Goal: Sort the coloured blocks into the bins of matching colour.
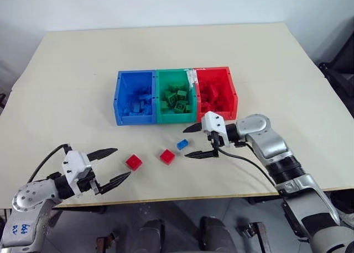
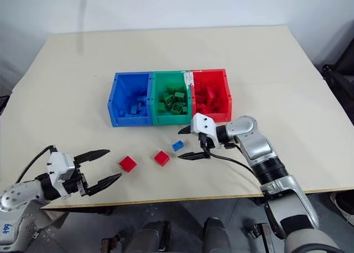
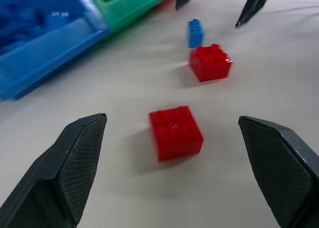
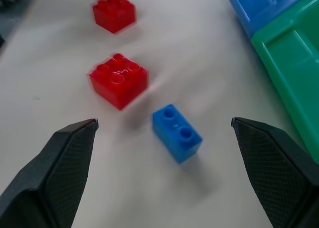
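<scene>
Three joined bins stand in a row mid-table: blue (image 1: pixel 134 119), green (image 1: pixel 176 118), red (image 1: pixel 234 95), each holding several blocks of its own colour. Three loose blocks lie in front of them: a red square (image 1: pixel 133 162), a second red square (image 1: pixel 167 156) and a tiny blue block (image 1: pixel 182 144). My left gripper (image 1: pixel 122 162) is open, pointing at the nearer red square (image 3: pixel 175 132) from just left of it. My right gripper (image 1: pixel 186 142) is open and points left. The blue block (image 4: pixel 177 133) lies just ahead of its tips, untouched.
The cream table (image 1: pixel 83 70) has wide bare room behind and beside the bins. Its front edge (image 1: pixel 166 199) runs just below my left gripper. A dark object (image 1: pixel 342 79) stands off the table's right side.
</scene>
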You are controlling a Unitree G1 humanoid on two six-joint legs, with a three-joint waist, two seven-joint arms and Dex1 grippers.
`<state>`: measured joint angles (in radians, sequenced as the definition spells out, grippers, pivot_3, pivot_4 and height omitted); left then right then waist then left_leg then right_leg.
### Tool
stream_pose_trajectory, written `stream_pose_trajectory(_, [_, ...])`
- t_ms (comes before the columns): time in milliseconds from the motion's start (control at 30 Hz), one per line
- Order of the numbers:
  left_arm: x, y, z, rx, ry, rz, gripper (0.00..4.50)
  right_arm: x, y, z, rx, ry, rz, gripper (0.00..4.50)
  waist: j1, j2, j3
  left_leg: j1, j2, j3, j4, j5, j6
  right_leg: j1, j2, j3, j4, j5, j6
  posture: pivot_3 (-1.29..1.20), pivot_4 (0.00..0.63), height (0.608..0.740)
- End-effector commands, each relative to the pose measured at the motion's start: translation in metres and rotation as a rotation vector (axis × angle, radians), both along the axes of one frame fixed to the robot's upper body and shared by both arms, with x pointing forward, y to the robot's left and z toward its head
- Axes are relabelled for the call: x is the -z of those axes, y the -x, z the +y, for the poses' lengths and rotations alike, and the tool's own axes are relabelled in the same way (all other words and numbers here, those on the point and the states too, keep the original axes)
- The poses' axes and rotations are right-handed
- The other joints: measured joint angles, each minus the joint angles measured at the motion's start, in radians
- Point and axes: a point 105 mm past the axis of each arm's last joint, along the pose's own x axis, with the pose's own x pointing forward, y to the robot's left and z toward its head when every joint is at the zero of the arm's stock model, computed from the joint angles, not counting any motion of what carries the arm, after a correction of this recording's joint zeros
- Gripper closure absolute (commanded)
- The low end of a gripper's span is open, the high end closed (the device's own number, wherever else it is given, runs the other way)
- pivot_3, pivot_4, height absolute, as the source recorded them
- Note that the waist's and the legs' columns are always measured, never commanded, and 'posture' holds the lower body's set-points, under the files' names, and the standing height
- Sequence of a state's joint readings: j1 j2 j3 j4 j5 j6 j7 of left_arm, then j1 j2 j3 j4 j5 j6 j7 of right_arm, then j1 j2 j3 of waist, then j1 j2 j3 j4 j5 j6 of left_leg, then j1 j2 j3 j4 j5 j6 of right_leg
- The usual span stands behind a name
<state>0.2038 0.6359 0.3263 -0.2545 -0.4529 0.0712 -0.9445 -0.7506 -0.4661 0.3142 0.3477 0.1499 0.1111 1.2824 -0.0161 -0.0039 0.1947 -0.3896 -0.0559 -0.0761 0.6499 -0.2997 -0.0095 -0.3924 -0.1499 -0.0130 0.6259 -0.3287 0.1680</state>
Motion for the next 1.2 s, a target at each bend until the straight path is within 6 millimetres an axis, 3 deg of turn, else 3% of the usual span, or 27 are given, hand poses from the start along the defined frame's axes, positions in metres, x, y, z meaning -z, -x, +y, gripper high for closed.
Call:
stream_pose_trajectory(33, [-0.008,0.009,-0.005,-0.021,0.022,-0.046,0.00,0.000,-0.003,0.010,-0.008,0.005,-0.028,0.02,-0.001,0.000,0.000,0.000,0.000,0.000,0.000,0.000,0.000,0.000,0.000,0.000,0.000,0.000,0.000,0.00,0.150,0.740])
stream_pose_trajectory(67, [-0.007,0.010,-0.006,-0.021,0.024,-0.043,0.00,0.002,-0.003,0.011,-0.010,0.013,-0.027,0.02,-0.002,0.000,0.000,0.000,0.000,0.001,0.000,0.000,0.000,0.000,0.000,0.000,0.000,0.000,0.000,0.00,0.150,0.740])
stream_pose_trajectory(167, [-0.006,0.012,-0.007,-0.024,0.023,-0.041,0.00,0.007,-0.004,0.008,-0.009,0.040,-0.034,0.61,-0.002,0.000,0.000,0.000,0.000,0.001,0.000,0.000,0.000,0.000,0.001,0.000,0.000,0.000,0.000,0.00,0.150,0.740])
stream_pose_trajectory(500, [-0.007,0.008,-0.005,-0.021,0.020,-0.044,0.00,0.000,-0.001,0.000,-0.034,0.045,-0.031,4.00,-0.011,0.000,0.000,0.000,0.000,0.002,0.000,0.000,0.000,0.000,0.001,0.000,0.001,0.000,0.000,0.00,0.150,0.740])
stream_pose_trajectory(700, [-0.009,0.010,0.002,-0.058,0.033,-0.056,0.00,-0.036,-0.002,0.020,0.014,-0.107,0.010,4.06,-0.013,0.000,0.000,0.000,0.001,0.002,-0.001,0.000,-0.001,-0.001,0.001,0.000,0.001,0.000,0.000,0.00,0.150,0.740])
stream_pose_trajectory(800, [-0.019,0.011,0.017,-0.168,0.099,-0.094,0.00,-0.079,-0.014,0.054,0.076,-0.256,0.030,4.06,-0.027,0.000,0.000,0.000,0.003,0.003,-0.001,0.000,-0.001,-0.002,0.002,0.000,0.002,0.001,0.000,0.00,0.150,0.740])
stream_pose_trajectory(933, [-0.019,0.016,0.026,-0.239,0.122,-0.099,0.00,-0.107,-0.037,0.090,0.162,-0.321,-0.024,4.06,-0.028,0.000,0.000,0.000,0.005,0.002,-0.002,-0.001,-0.003,-0.003,0.003,-0.001,0.003,0.000,-0.002,0.00,0.150,0.740])
stream_pose_trajectory(1167, [-0.017,0.019,0.022,-0.252,0.119,-0.100,0.00,-0.109,-0.072,0.129,0.341,-0.273,-0.127,4.06,-0.025,-0.001,-0.001,0.000,0.003,0.001,-0.001,-0.001,-0.002,-0.003,0.003,-0.002,0.004,0.002,-0.005,0.00,0.150,0.740])
stream_pose_trajectory(1200, [-0.017,0.019,0.022,-0.252,0.117,-0.102,0.00,-0.108,-0.072,0.132,0.342,-0.275,-0.120,3.71,-0.026,-0.001,-0.001,0.000,0.003,0.001,-0.001,-0.001,-0.002,-0.003,0.003,-0.002,0.004,0.002,-0.005,0.00,0.150,0.740])
